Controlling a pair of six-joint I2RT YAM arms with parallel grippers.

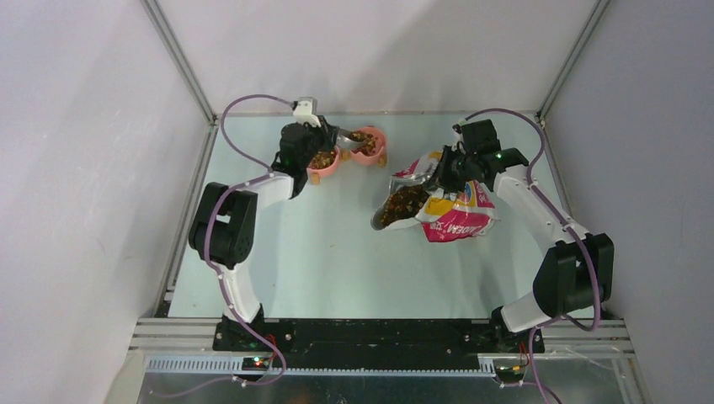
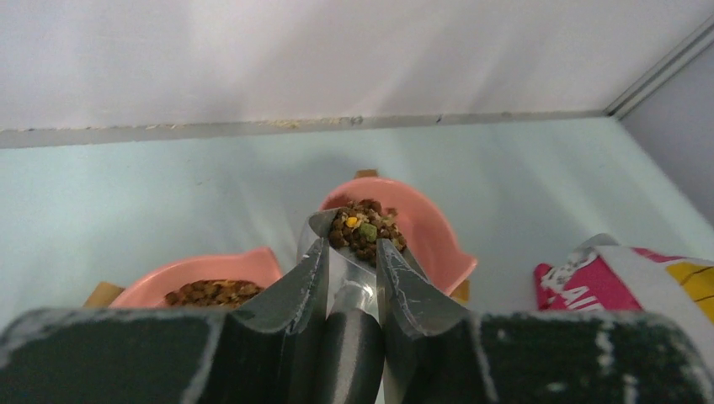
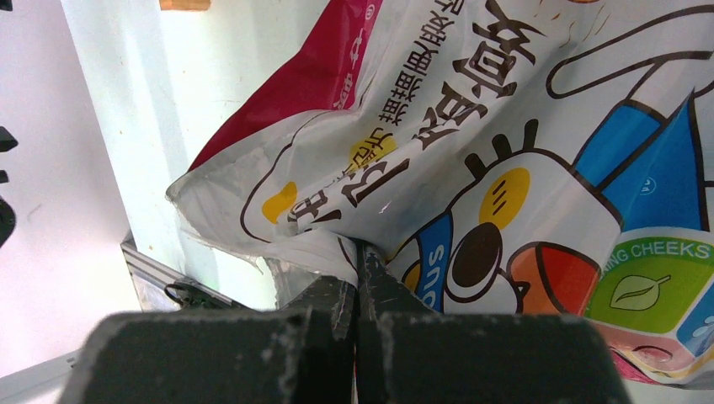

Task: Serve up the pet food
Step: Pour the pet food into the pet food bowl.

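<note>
My left gripper [image 2: 352, 244] is shut on the handle of a grey metal scoop [image 2: 347, 268]. The scoop carries a heap of pet food [image 2: 364, 229] and hangs over the right pink bowl [image 2: 431, 234]. The left pink bowl [image 2: 199, 271] holds more kibble [image 2: 215, 292]. From above, the left gripper [image 1: 331, 135] sits over the two bowls [image 1: 370, 151] at the back of the table. My right gripper [image 3: 360, 252] is shut on a fold of the printed bag [image 3: 471, 151]. The bag [image 1: 455, 210] lies on its side, and kibble [image 1: 402, 204] shows in its open mouth.
The bowls rest on small wooden feet [image 1: 313, 178]. White walls and an aluminium frame [image 1: 181, 59] close in the pale green table [image 1: 337, 261] on three sides. The back wall [image 2: 337, 59] rises just behind the bowls. The bag [image 2: 627, 273] lies to their right.
</note>
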